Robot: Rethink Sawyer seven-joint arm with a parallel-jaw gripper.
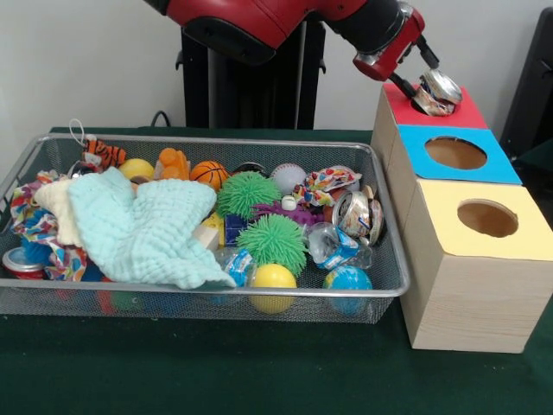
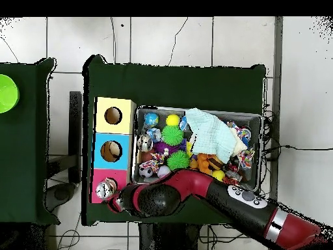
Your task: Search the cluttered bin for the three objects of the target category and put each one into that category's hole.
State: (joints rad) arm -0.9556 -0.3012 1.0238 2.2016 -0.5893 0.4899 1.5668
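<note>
1. The gripper (image 1: 425, 80) hangs over the red-topped box (image 1: 467, 114), its fingers open at a dented silver can (image 1: 439, 90).
2. That can sits right at the mouth of the red-topped box's hole (image 1: 425, 106); whether it touches the rim is hard to tell from the front.
3. From overhead, the can (image 2: 103, 189) covers the hole on the pink-red lid.
4. A second can (image 1: 356, 213) lies in the bin (image 1: 216, 298) near its right end, beside a crushed clear bottle (image 1: 333, 245).
5. A pale green cloth (image 1: 143, 229) covers much of the bin's left half.
</note>
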